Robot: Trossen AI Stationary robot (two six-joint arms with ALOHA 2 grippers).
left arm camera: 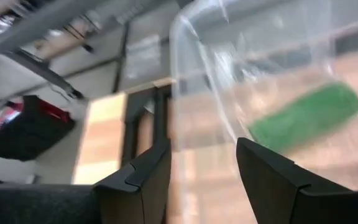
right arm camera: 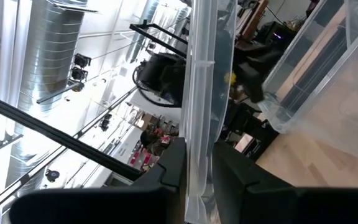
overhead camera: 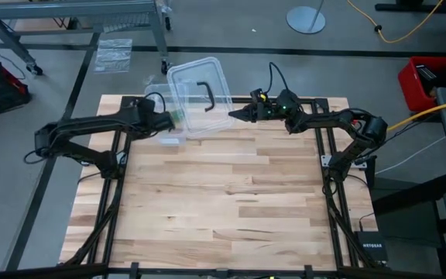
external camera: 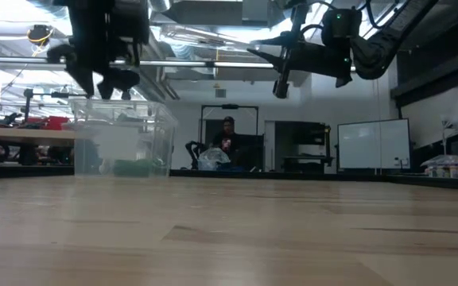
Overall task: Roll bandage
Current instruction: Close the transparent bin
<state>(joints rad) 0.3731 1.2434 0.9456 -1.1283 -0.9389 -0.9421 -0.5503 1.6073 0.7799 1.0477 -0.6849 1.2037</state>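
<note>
1. Wooden table [overhead camera: 207, 201] carried the clear plastic box [overhead camera: 200, 97] at its far edge.
2. My right gripper [right arm camera: 197, 180] pinched a clear lid edge [right arm camera: 202, 93], apparently exposing the contents.
3. My left gripper [left arm camera: 201, 174] hung spread and empty beside the box.
4. Inside lay the bandage [left arm camera: 306, 115], a green roll.

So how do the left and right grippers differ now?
The left gripper has jaws open and empty; the right gripper has jaws closed on a clear plastic edge. The left faces the green bandage; the right does not. Both are at the clear box.
</note>
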